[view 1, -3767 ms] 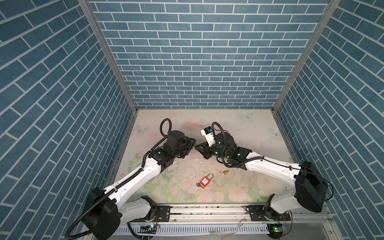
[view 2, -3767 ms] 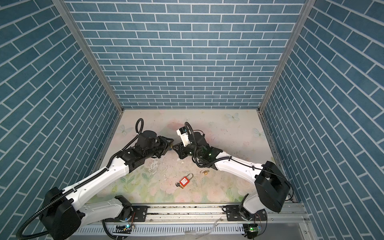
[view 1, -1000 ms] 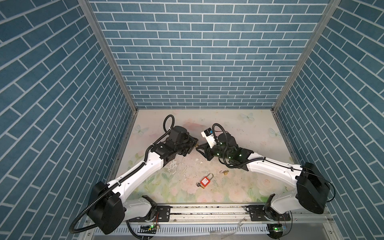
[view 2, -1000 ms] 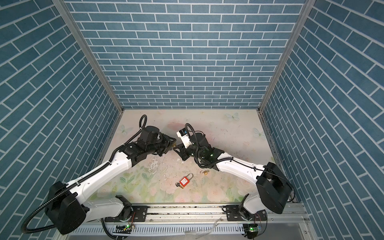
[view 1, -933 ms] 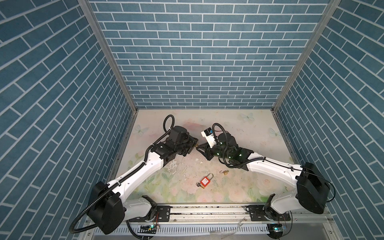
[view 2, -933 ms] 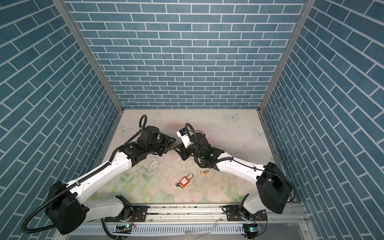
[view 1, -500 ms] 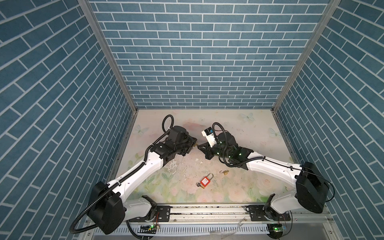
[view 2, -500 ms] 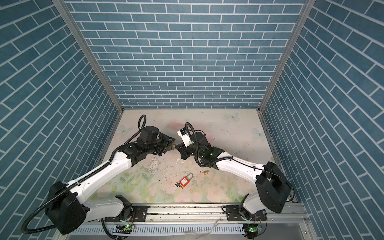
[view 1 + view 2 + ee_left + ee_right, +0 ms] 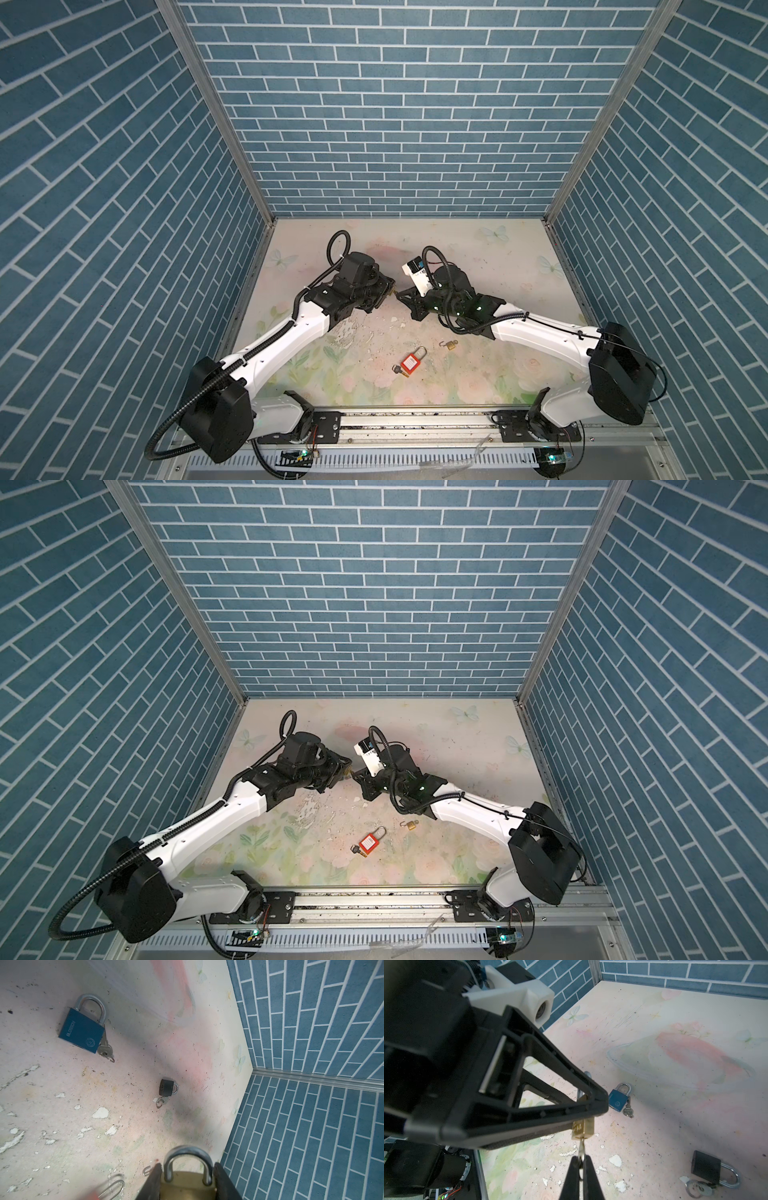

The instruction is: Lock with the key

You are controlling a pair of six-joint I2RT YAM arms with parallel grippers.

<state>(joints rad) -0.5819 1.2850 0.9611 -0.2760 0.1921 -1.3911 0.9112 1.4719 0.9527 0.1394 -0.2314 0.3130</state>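
My left gripper (image 9: 187,1165) is shut on a brass padlock (image 9: 187,1186), one finger on each side of its body, held above the floor. The steel shackle (image 9: 188,1152) sticks out past the fingertips, and both its legs meet the body. In the right wrist view the padlock (image 9: 583,1129) hangs under the left gripper's finger (image 9: 550,1086). A silver key (image 9: 581,1147) sits in the padlock's underside. My right gripper (image 9: 581,1159) is shut on the key's head. In both top views the left gripper (image 9: 390,289) and the right gripper (image 9: 401,296) meet tip to tip at mid-floor.
A blue padlock (image 9: 82,1031) with its key and a black padlock (image 9: 167,1087) with a key ring lie on the floor below. A red padlock (image 9: 409,363) and a small brass padlock (image 9: 452,344) lie nearer the front rail. Blue brick walls (image 9: 395,124) enclose the floor.
The right gripper's jaws have closed on the key within the last second. Since the oldest frames, both grippers have shifted only slightly to the right, their tips still close together.
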